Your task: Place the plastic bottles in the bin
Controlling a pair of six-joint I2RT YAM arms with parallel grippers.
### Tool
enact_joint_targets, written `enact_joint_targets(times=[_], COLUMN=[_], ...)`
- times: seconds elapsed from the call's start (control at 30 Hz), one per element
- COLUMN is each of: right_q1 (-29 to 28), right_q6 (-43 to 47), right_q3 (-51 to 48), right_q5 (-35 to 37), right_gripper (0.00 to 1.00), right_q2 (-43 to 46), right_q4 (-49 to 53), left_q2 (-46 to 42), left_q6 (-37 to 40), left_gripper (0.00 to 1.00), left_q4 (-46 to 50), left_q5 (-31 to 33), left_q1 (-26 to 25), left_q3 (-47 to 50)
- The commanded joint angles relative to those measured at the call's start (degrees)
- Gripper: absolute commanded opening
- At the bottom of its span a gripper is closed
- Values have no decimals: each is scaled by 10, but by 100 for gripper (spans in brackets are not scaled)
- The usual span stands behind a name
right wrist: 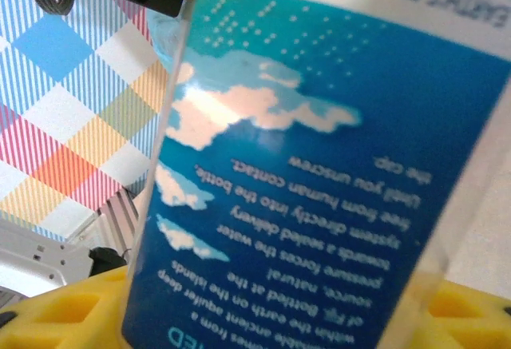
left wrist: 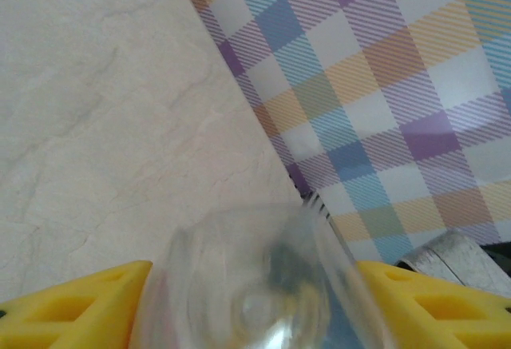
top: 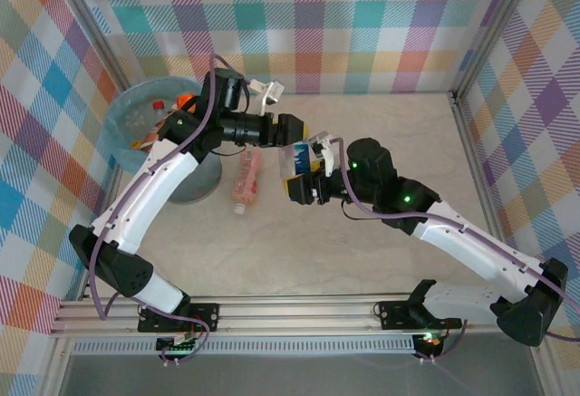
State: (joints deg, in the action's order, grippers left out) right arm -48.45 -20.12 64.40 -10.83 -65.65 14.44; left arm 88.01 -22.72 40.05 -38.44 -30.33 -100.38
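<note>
The left arm [top: 154,192] and the right arm [top: 476,242] share one build: long white shells between chunky black joints, black bases [top: 177,314], and a purple cable [top: 213,79] looping along each. Small green lamps [top: 407,200] glow on the right one. The pincer fingers [left wrist: 72,309] are bright yellow plastic (moulded with shallow rectangular pockets).

Bottle [top: 246,178] lies right of bin [top: 116,138], seemingly apart.

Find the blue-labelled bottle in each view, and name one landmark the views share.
Top external: blue-labelled bottle at centre, right of the pink bottle.
Left wrist: bottom centre, blurred clear end.
Right wrist: its label, centre and right.
Shared landmark: plaid wall.
</note>
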Motion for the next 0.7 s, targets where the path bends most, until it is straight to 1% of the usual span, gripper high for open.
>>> enact_joint_targets(times=[0.0,0.13,0.23,0.3,0.37,0.4,0.47,0.57,0.6,0.67], right_q1=[-3,-2,-2,-2,-2,-2,-2,-2,-2,-2], right_q6=[-6,-15,-20,-23,-29,-30,-33,-64,-71,-72], right_q3=[40,52,57,59,59,61,62,70,66,53], right_q5=[1,5,12,18,48,62,88,151,157,137], right_gripper=[69,77,78,78,77,77,79,83,85,87], right_q2=[-7,-18,-23,-26,-34,-41,-56,-91,-104,-122], right_q4=[-9,-6,-12,-24,-27,-22,-2,80,97,101], left_q2=[-22,-39,-57,-68,-78,-81,-87,-107,-115,-130], left_q6=[-20,-33,-37,-38,-52,-61,-55,-23,-15,-9], left_gripper=[64,61,58,54,50,50,57,63,64,65], left_q4=[19,25,38,50,51,54,66,94,102,107], left_q5=[40,58,72,78,89,94,100,131,149,177], left_q1=[9,34,68,101,134,149,159,160,160,162], left_q3=[-26,-32,-35,-41,-36,-36,-36,-22,-14,9])
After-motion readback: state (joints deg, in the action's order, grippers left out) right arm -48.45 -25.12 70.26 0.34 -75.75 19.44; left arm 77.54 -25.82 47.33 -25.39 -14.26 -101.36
